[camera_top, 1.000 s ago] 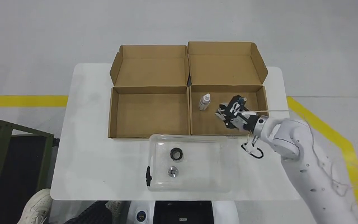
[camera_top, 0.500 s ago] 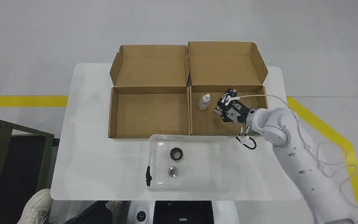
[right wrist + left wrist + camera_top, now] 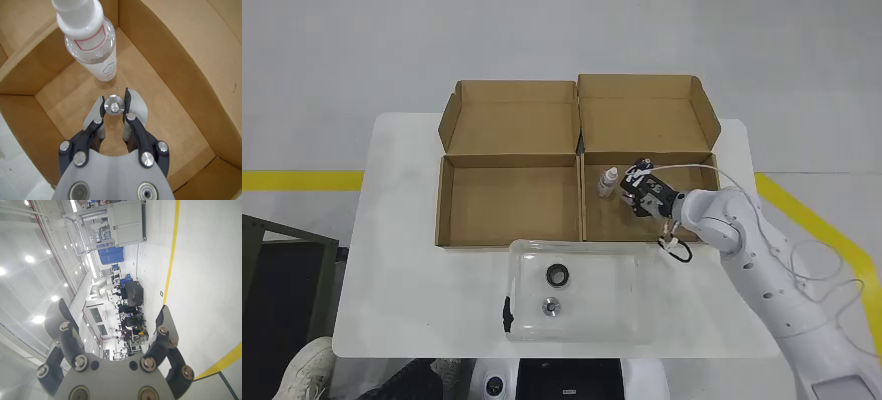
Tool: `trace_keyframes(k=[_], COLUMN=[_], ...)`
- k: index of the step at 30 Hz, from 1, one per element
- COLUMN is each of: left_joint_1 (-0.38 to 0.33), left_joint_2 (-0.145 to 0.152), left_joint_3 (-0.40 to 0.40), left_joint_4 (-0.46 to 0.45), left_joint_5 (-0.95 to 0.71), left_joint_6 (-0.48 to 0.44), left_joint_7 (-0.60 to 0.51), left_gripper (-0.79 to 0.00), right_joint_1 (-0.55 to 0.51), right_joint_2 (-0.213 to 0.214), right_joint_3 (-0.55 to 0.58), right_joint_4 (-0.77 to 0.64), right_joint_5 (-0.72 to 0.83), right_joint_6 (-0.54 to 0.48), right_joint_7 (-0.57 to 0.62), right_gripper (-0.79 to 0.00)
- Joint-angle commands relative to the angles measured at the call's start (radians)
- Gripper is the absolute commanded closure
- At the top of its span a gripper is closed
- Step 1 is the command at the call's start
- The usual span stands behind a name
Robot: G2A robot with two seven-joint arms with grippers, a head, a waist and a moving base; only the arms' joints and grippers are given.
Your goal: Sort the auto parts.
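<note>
Right wrist view: my right hand (image 3: 114, 106) is clenched on a small round metal part (image 3: 114, 108), one finger on each side of it, well above the floor of the right box (image 3: 179, 62).
Bottle: a clear bottle (image 3: 90, 43) with a white cap stands upright in that same box, just beside the held part; I cannot tell whether they touch.
Left box: the left box (image 3: 507, 205) sits open with its lid back, side by side against the right box.
Tray: a clear tray (image 3: 637, 300) lies on the white surface (image 3: 402, 250) just in front of both boxes.
In the tray: I see a black ring (image 3: 558, 273) and a silver piece (image 3: 552, 307), apart from each other.
Tray edge: a black piece (image 3: 507, 315) sits at the tray's left rim.
Left hand: my left hand (image 3: 113, 305) is released, fingers spread wide, pointed out at the room.
</note>
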Motion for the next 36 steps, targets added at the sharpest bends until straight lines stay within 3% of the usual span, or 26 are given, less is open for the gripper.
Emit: trace_keyframes(k=[1,3,7,20,29,36], left_joint_1=[0.0,0.0,0.0,0.0,0.0,0.0], left_joint_2=[0.0,0.0,0.0,0.0,0.0,0.0], left_joint_3=[0.0,0.0,0.0,0.0,0.0,0.0], left_joint_4=[0.0,0.0,0.0,0.0,0.0,0.0], left_joint_5=[0.0,0.0,0.0,0.0,0.0,0.0], left_joint_6=[0.0,0.0,0.0,0.0,0.0,0.0], left_joint_7=[0.0,0.0,0.0,0.0,0.0,0.0], left_gripper=[-0.785,-0.785,-0.785,-0.785,-0.785,-0.785], right_joint_1=[0.003,0.003,-0.002,-0.107,-0.235,-0.33], right_joint_2=[-0.001,-0.002,-0.003,0.024,0.046,0.054], right_joint_3=[-0.004,-0.007,-0.008,0.094,0.177,0.174], right_joint_4=[0.001,0.001,-0.007,-0.196,-0.39,-0.552], right_joint_5=[-0.003,-0.006,-0.014,-0.063,-0.066,-0.102], right_joint_6=[0.002,0.005,0.008,0.019,-0.022,-0.076], right_joint_7=[0.001,0.001,0.001,-0.019,-0.066,-0.125], right_gripper=[-0.203,-0.265,-0.302,-0.332,-0.348,-0.363])
